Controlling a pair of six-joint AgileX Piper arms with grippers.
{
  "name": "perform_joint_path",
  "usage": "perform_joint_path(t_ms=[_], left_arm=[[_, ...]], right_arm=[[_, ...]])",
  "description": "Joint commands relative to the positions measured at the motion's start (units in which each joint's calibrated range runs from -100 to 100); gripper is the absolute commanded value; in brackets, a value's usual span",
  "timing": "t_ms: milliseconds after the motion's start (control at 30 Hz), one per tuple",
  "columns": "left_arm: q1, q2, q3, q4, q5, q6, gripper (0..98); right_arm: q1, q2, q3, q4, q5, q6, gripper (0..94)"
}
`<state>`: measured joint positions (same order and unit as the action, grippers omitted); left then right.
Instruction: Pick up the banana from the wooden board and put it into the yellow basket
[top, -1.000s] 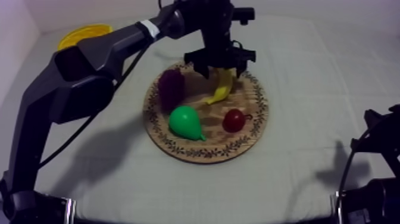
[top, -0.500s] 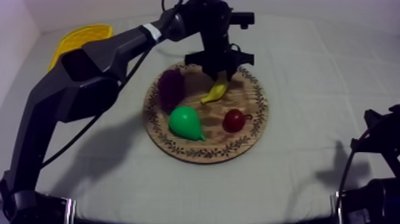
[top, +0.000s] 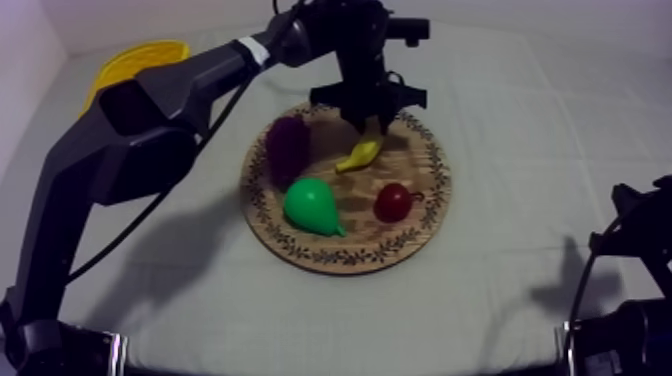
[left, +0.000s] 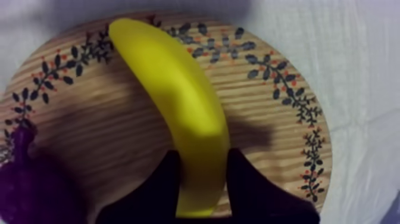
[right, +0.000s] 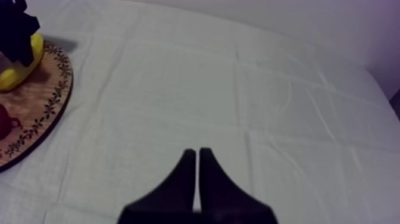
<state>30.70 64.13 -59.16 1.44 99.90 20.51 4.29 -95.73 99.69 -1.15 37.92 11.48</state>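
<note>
Top view: at the upper left of the frame the yellow basket (top: 135, 62) sits on the cloth (top: 520, 150), its near side cut off by my left arm (top: 130, 130), which crosses in front of it. Moving right, the wooden board (top: 350, 258) fills the centre, with the grapes (top: 288, 148) and the pear (top: 312, 207) on its left half. My left gripper (top: 368, 118) stands over the board's upper edge with the banana (top: 360, 155) under it. The banana's long axis slants from the gripper down and to the left, its free tip ending near the grapes.

In the left wrist view the two black fingers (left: 156, 184) press on either side of the banana's near end, so I judge the grip made.

The move ahead turns on one thing. The basket lies well apart from the gripper, toward the upper left, so the carry goes that way, off the board's upper-left rim.

The small red fruit (top: 392, 202) lies on the board's right half. My right gripper (right: 198, 156) is far off at the lower right, fingers together on nothing.

The gripper hides the banana's held end from above, and I cannot tell whether its free tip touches the wood.
</note>
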Motion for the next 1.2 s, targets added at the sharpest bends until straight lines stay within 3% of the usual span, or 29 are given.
perform_joint_path(t_ms=[0, 300, 733, 933, 1167], left_arm=[[-0.3, -3.1, 2.1, -1.05, 0.0, -0.1, 25.9], [-6.4, -26.6, 19.0, -5.92, -0.1, 0.4, 27.5], [-24.1, -49.4, 43.8, -10.14, -0.1, -1.2, 27.2], [-29.1, -51.5, 50.8, -11.14, -2.5, -1.9, 27.1], [-30.5, -49.7, 54.8, -11.19, -6.3, -1.8, 27.3]], right_arm=[[0.0, 0.0, 0.0, 0.0, 0.0, 0.0, 0.3], [0.0, 0.0, 0.0, 0.0, 0.0, 0.0, 0.3], [0.0, 0.0, 0.0, 0.0, 0.0, 0.0, 0.3], [0.0, 0.0, 0.0, 0.0, 0.0, 0.0, 0.3], [0.0, 0.0, 0.0, 0.0, 0.0, 0.0, 0.3]])
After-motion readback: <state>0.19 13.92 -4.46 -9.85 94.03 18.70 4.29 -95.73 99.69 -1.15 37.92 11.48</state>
